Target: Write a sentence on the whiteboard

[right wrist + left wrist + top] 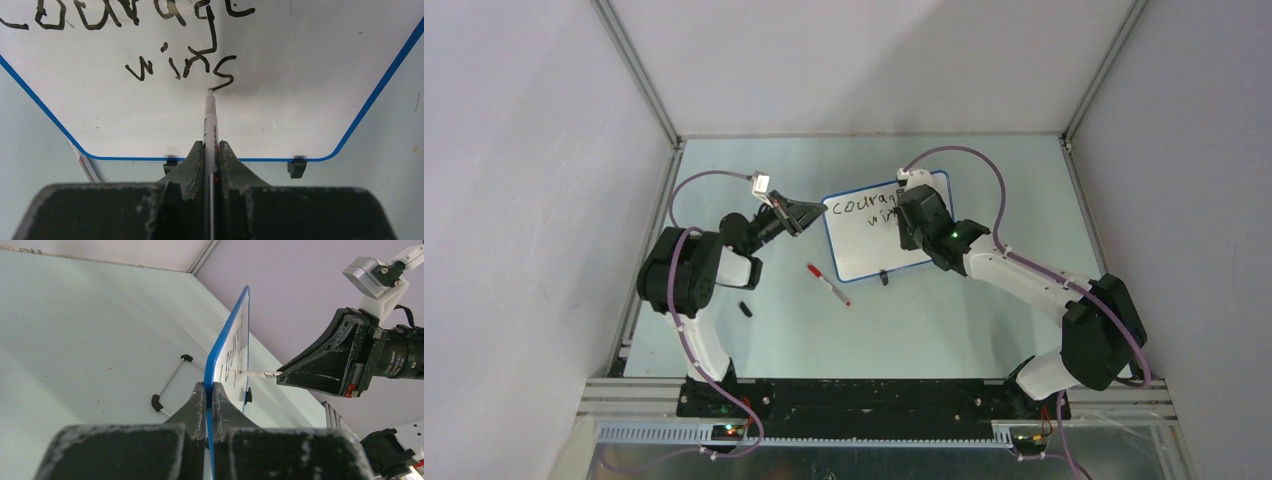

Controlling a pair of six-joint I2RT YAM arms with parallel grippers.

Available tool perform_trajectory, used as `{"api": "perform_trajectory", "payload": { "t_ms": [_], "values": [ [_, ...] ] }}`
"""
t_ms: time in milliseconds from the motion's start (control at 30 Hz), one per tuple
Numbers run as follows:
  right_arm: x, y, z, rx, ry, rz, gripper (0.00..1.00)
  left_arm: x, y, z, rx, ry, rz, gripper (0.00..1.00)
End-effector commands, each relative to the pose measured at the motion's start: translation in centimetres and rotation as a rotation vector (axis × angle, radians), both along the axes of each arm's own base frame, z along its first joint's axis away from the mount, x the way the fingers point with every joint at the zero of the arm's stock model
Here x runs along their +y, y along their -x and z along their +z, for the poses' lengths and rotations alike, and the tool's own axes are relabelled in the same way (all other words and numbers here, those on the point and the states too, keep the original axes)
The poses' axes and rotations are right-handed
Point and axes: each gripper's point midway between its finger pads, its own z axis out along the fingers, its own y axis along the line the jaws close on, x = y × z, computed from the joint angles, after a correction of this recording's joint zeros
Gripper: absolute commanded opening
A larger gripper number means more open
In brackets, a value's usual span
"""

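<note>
Your right end effector grips the marker, its tip touching the whiteboard, which sits mid-surface toward the far edge. The sentence ends at "wins"; bare board lies back along the marker's axis, toward its near rim. Your left end effector clamps the left rim.

Clad in white shells between black joints, left arm and right arm. Strung with lilac cable from base to wrist. Black wedge fingers on left gripper, scuffed pale. Green light on right forearm.
</note>
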Motion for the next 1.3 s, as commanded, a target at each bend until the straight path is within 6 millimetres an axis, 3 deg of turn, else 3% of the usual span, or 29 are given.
{"api": "perform_trajectory", "payload": {
  "t_ms": [0, 300, 967, 1267],
  "values": [
    [0.9, -0.8, 3.3, -0.078, -0.056, 0.010, 0.00, -0.4, 0.3, 1.2, -0.099, -0.028, -0.023, 0.00],
    [0.9, 1.4, 7.7, -0.287, -0.168, 0.072, 0.00, -0.3, 0.4, 1.2, -0.101, -0.030, -0.021, 0.00],
    [3.4, 3.3, 7.2, -0.383, -0.154, 0.133, 0.00, -0.3, 0.5, 1.1, -0.091, -0.026, -0.019, 0.00],
    [3.4, 4.3, 8.6, -0.444, -0.188, 0.148, 0.00, -0.2, 0.7, 1.0, -0.088, -0.028, -0.013, 0.00]
  ]
}}
